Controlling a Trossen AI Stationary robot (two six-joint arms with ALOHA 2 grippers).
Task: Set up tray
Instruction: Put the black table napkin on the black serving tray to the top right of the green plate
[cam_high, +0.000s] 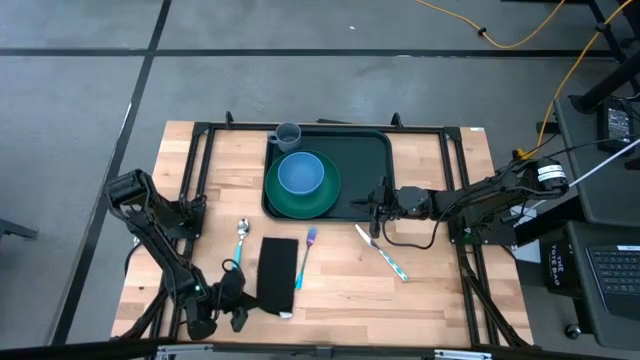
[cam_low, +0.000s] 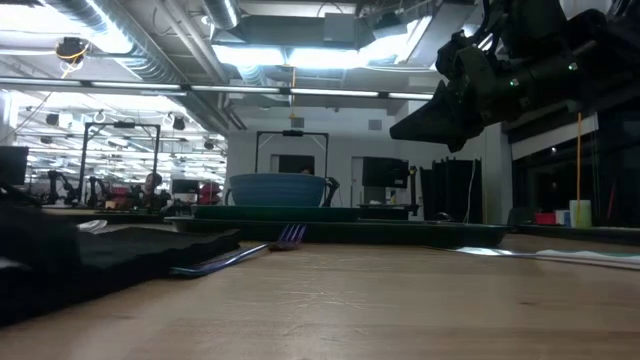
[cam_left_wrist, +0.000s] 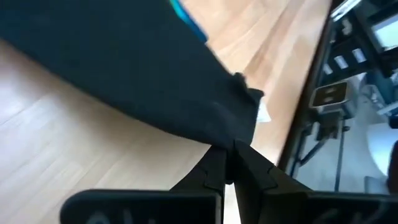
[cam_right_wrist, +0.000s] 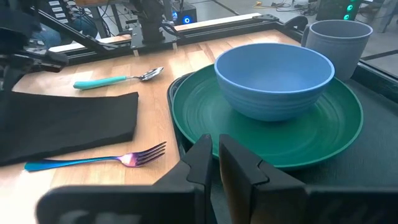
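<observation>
The dark green tray (cam_high: 372, 160) lies at the table's far middle. It carries a round green plate (cam_high: 322, 203), a blue bowl (cam_high: 300, 172) on that plate, and a grey cup (cam_high: 288, 135). Nearer the front lie a spoon (cam_high: 241, 238), a black napkin (cam_high: 278, 272), a fork (cam_high: 305, 255) and a knife (cam_high: 383, 253). My left gripper (cam_high: 237, 308) is at the napkin's near left corner, shut on it. My right gripper (cam_high: 375, 206) hangs shut above the tray's near rim (cam_right_wrist: 176, 112), touching nothing. My left gripper pinches the black napkin's near left corner (cam_left_wrist: 231, 142) between its two fingers. The fingers come slanting down from the table's left. How many layers they hold does not show. The rest of the napkin (cam_left_wrist: 124, 68) lies spread on the table.
A white label (cam_left_wrist: 262, 116) sticks out at the napkin's near edge. A dark metal frame (cam_high: 200, 150) runs round the tabletop. The fork's handle (cam_left_wrist: 186, 18) lies along the napkin's right side. Bare wood (cam_high: 430, 290) lies at the near right.
</observation>
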